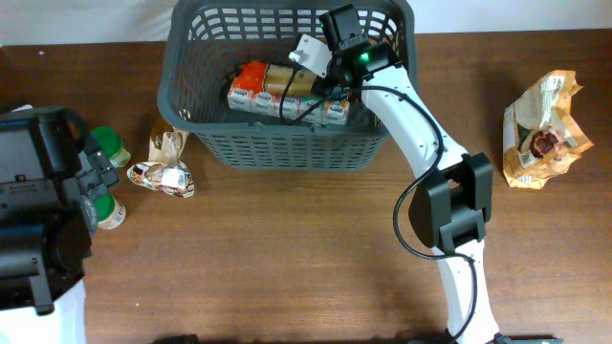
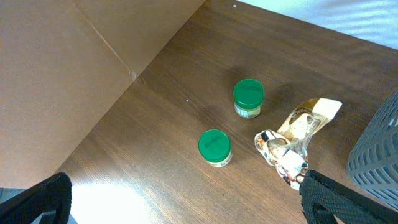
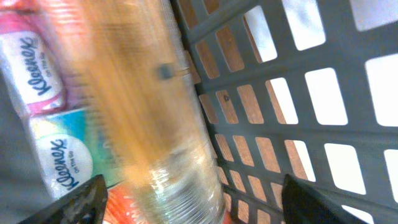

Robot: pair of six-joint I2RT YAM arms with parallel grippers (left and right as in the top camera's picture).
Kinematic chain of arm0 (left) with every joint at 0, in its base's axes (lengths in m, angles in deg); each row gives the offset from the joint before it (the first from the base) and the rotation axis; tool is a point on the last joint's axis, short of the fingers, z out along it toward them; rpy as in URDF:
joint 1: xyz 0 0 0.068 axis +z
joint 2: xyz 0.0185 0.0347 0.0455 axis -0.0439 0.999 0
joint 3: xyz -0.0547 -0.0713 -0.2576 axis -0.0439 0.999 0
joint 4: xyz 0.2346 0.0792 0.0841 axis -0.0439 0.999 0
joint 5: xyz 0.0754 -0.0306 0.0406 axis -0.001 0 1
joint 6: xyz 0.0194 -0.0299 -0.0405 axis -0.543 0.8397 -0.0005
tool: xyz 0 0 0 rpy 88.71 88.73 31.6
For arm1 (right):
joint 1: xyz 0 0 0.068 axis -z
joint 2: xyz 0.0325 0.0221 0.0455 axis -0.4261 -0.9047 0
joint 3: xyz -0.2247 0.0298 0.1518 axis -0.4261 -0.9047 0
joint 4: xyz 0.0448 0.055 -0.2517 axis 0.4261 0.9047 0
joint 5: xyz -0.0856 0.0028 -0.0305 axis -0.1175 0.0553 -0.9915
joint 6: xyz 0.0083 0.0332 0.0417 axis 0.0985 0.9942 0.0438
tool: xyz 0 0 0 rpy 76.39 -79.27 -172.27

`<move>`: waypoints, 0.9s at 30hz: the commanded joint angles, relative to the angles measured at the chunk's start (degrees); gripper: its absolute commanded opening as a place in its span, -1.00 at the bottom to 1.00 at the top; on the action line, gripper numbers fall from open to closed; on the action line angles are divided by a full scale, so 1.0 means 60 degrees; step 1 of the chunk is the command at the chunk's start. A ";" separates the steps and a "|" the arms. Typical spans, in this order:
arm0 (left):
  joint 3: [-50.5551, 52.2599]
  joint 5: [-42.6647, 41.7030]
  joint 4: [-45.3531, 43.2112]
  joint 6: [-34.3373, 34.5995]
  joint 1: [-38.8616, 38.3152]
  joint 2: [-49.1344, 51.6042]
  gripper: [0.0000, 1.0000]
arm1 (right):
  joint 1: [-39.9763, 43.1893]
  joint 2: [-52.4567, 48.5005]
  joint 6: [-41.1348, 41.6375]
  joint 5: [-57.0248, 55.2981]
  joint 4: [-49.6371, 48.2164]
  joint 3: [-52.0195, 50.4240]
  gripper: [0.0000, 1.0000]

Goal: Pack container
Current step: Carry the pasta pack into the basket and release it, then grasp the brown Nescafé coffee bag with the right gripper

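Note:
The dark grey basket [image 1: 287, 148] stands at the back middle of the table; its lattice wall fills the right wrist view [image 3: 298, 93]. Inside lie Kleenex tissue packs [image 1: 253, 96] [image 3: 37, 62] and a long clear packet of tan contents [image 1: 287, 81]. My right gripper [image 1: 330, 72] reaches into the basket from the right. Its fingers [image 3: 193, 199] are spread wide, with the blurred packet [image 3: 155, 124] between them but narrower than the gap. My left gripper [image 1: 96, 182] [image 2: 186, 205] is open and empty, high over the table at the far left.
Two green-lidded jars [image 1: 113, 145] [image 1: 107, 212] [image 2: 249, 96] [image 2: 214, 147] and a crumpled foil packet [image 1: 164, 172] [image 2: 292, 140] lie left of the basket. A tan snack bag [image 1: 545, 129] lies at the far right.

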 commanded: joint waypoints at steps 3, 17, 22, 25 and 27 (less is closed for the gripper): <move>-0.0015 -0.0073 0.0011 0.0164 0.0051 -0.0004 0.99 | -0.0226 0.1213 0.1166 -0.0259 0.0117 0.0237 0.66; -0.0015 -0.0073 0.0011 0.0164 0.0051 -0.0004 0.98 | 0.2721 0.5242 0.7544 0.0619 0.2969 0.0244 0.98; -0.0015 -0.0073 0.0011 0.0164 0.0051 -0.0004 0.99 | 0.5238 0.5071 0.8786 0.0918 0.4816 0.0193 0.98; -0.0015 -0.0073 0.0011 0.0164 0.0051 -0.0004 0.99 | 0.6288 0.4590 0.8823 0.1555 0.5410 0.0029 0.98; -0.0015 -0.0073 0.0011 0.0164 0.0051 -0.0004 0.99 | 0.6900 0.4116 0.8823 0.1585 0.5508 -0.0302 0.98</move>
